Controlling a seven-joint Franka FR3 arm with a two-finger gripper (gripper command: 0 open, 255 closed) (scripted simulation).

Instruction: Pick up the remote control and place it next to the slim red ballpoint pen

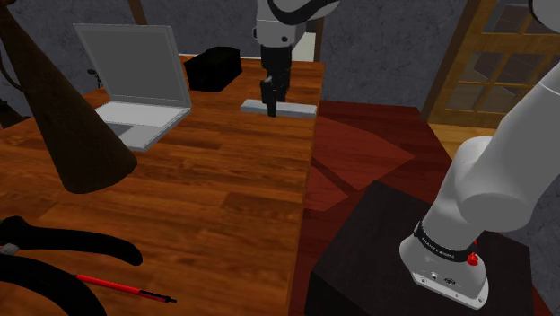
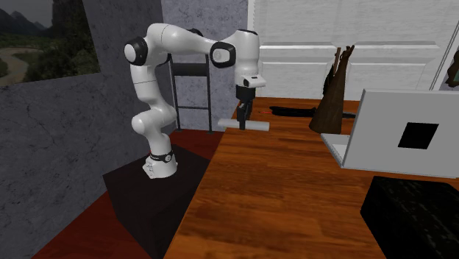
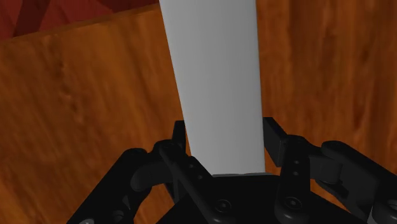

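We see the black gripper (image 2: pixel 243 116) set upon the middle of the grey remote control (image 2: pixel 259 125), which juts past the table's (image 2: pixel 279 191) stand-side edge. An open laptop (image 2: pixel 401 136) sits toward the opposite edge.

This is a room in a home, set up like a study: a broad wooden table (image 1: pixel 224 206) carries an open laptop (image 1: pixel 135 81) near its far corner on the shoulder view's left. A framed landscape picture (image 2: pixel 44 37) hangs on a mottled grey wall (image 2: pixel 59 125). A white panelled door (image 2: pixel 353 44), a wooden door with latticed panes (image 1: pixel 503 54), a tall black stool (image 2: pixel 190 88) against the wall and a dark red floor (image 1: pixel 368 135) complete the domestic look.
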